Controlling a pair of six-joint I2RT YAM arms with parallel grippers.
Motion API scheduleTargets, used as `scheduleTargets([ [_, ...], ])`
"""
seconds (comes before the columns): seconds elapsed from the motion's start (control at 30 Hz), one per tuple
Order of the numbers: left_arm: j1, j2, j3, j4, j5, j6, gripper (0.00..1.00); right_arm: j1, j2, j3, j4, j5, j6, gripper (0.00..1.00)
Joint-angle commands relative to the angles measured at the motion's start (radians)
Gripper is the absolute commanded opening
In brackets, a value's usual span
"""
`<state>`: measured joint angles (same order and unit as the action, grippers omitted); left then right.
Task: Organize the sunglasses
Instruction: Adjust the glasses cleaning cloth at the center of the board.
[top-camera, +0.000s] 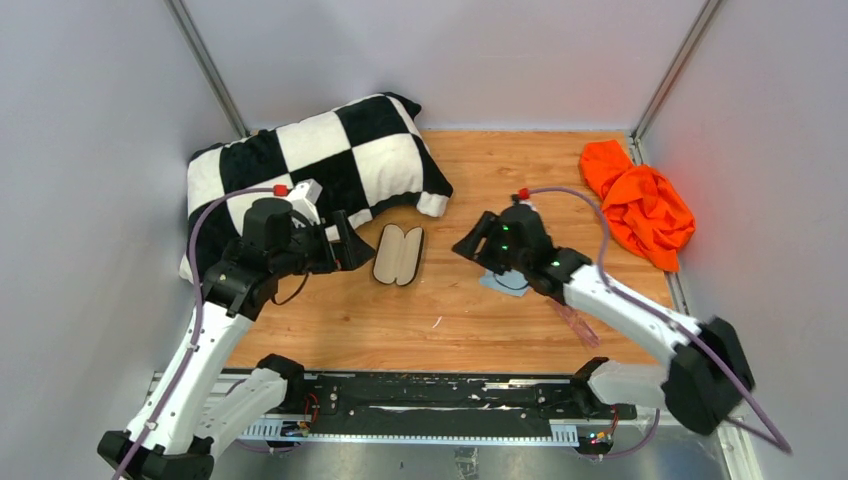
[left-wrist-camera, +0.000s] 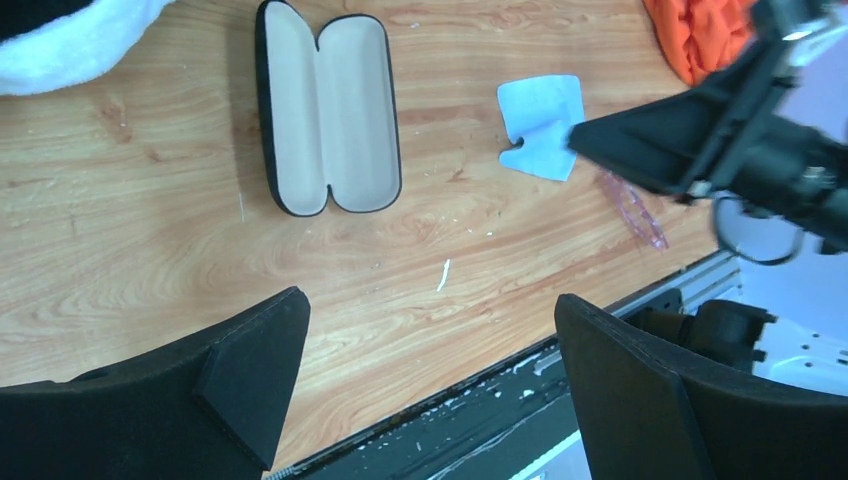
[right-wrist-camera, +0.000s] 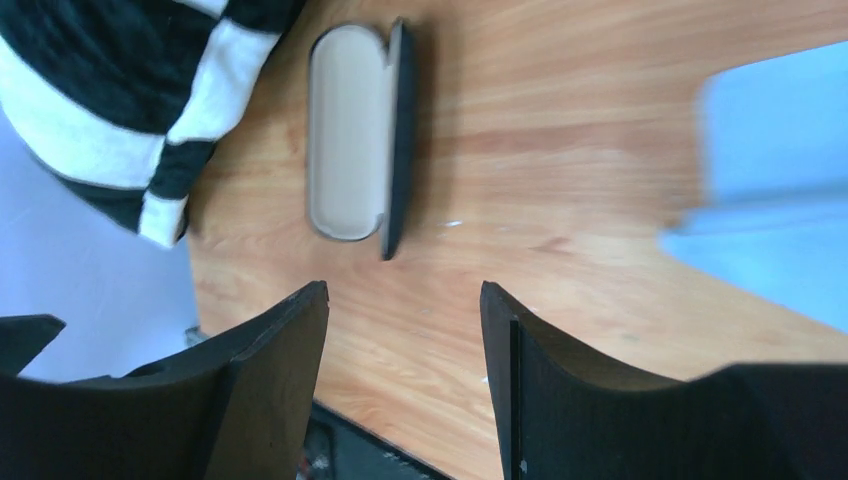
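Note:
The translucent pink sunglasses (top-camera: 578, 322) lie folded on the wooden table, partly under my right forearm; they also show in the left wrist view (left-wrist-camera: 632, 210). The black hard case (top-camera: 398, 255) lies open, beige lining up, left of centre; it shows in the left wrist view (left-wrist-camera: 328, 115) and the right wrist view (right-wrist-camera: 355, 140). A light blue cloth (top-camera: 505, 283) lies beneath my right wrist. My left gripper (top-camera: 348, 246) is open and empty just left of the case. My right gripper (top-camera: 468, 246) is open and empty, above the table between the case and the cloth.
A black-and-white checkered pillow (top-camera: 320, 165) lies at the back left, close behind my left gripper. A crumpled orange cloth (top-camera: 640, 200) lies at the back right by the wall. Grey walls enclose the table. A black rail (top-camera: 440, 395) runs along the near edge.

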<state>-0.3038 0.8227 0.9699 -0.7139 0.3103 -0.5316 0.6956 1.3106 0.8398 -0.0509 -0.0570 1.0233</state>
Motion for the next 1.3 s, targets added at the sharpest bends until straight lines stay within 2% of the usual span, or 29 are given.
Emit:
scheduleTargets([
  [0.0, -0.113, 0.012, 0.026, -0.003, -0.116, -0.008, 1.0, -0.094, -0.242, -0.123, -0.26, 0.2, -0.239, 0.62],
  [0.13, -0.334, 0.092, 0.029, 0.038, -0.265, -0.033, 1.0, -0.198, -0.369, -0.167, -0.432, 0.215, -0.3, 0.62],
  [0.23, -0.421, 0.171, 0.036, 0.096, -0.3, -0.057, 0.99, -0.254, -0.378, -0.187, -0.504, 0.193, -0.319, 0.58],
  [0.47, -0.438, 0.272, 0.13, 0.123, -0.366, -0.042, 1.0, -0.285, -0.306, -0.259, -0.455, 0.121, -0.294, 0.44],
  [0.57, -0.444, 0.284, 0.119, 0.125, -0.363, -0.036, 1.0, -0.287, -0.235, -0.239, -0.444, 0.138, -0.293, 0.44],
  [0.73, -0.457, 0.281, 0.078, 0.151, -0.365, -0.018, 0.99, -0.322, -0.125, -0.208, -0.391, 0.138, -0.263, 0.51],
  [1.0, -0.457, 0.186, 0.024, 0.156, -0.446, 0.012, 1.0, -0.345, 0.04, -0.142, -0.328, 0.088, -0.245, 0.44],
  [1.07, -0.457, 0.166, 0.008, 0.158, -0.452, 0.01, 1.0, -0.346, 0.079, -0.132, -0.316, 0.091, -0.244, 0.39],
  [1.1, -0.457, 0.161, 0.0, 0.159, -0.453, 0.008, 1.0, -0.346, 0.095, -0.128, -0.311, 0.087, -0.244, 0.34],
  [1.23, -0.457, 0.135, -0.032, 0.166, -0.457, 0.004, 1.0, -0.345, 0.136, -0.115, -0.303, 0.073, -0.248, 0.04],
  [1.27, -0.457, 0.125, -0.042, 0.169, -0.46, 0.003, 1.0, -0.345, 0.14, -0.113, -0.302, 0.047, -0.25, 0.0],
])
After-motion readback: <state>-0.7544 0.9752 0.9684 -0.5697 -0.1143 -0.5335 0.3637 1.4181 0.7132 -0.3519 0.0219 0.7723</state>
